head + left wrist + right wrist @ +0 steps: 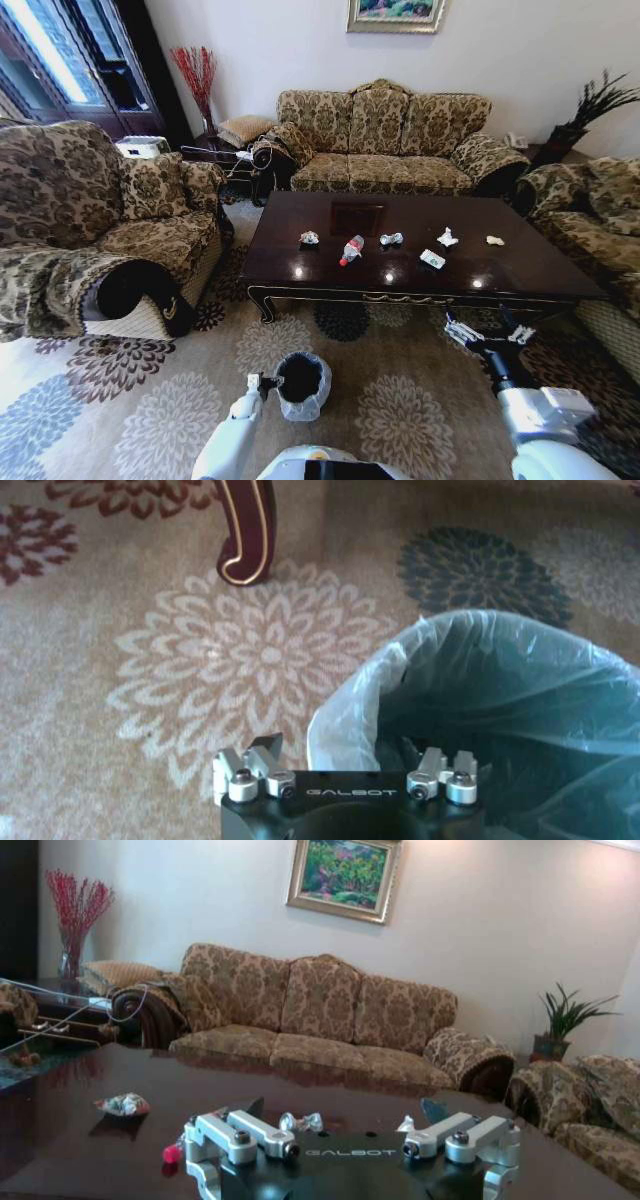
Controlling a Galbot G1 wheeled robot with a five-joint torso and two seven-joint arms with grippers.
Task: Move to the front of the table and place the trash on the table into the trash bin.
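The trash (351, 249) lies mid-table (470, 272); the trash bin (303, 383) stands on the carpet before its front edge. Right gripper (487, 335) is spread, empty; left gripper (345, 759) straddles the bin liner, closing. Risk: snagging the liner tips the bin.

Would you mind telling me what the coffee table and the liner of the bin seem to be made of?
The large low dark brown coffee table looks like polished, lacquered wood: its top mirrors ceiling lights, and its apron carries pale carved trim. The liner of the small round black trash bin appears to be thin translucent whitish plastic film, wrinkled and folded over the rim.
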